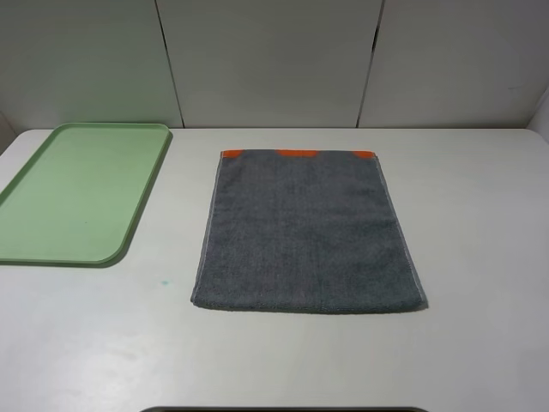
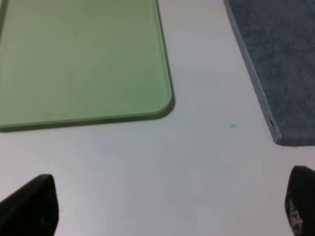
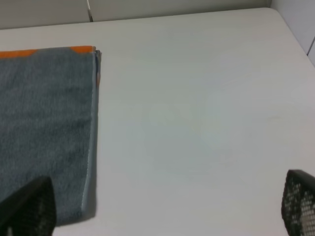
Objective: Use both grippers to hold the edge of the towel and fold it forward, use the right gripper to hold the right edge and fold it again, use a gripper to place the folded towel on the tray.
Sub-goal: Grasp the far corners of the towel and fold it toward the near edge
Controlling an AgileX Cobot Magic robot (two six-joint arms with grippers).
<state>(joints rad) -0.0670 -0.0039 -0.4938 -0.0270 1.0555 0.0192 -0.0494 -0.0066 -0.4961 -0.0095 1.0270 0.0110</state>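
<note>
left wrist: l end effector (image 2: 172, 202) gapes wide, r end effector (image 3: 167, 201) too

Lab: white table (image 1: 480, 343), white panels (image 1: 274, 60)

Soft even light (wrist views sharp)

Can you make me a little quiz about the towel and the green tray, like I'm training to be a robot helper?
1. True or false: the towel is lying on the tray.
2. From the high camera, where is the tray? A) left of the towel B) right of the towel C) stacked on top of the towel
3. Fill in: the stripe along the towel's far edge is ___.
Key: 1 false; 2 A; 3 orange.
</note>
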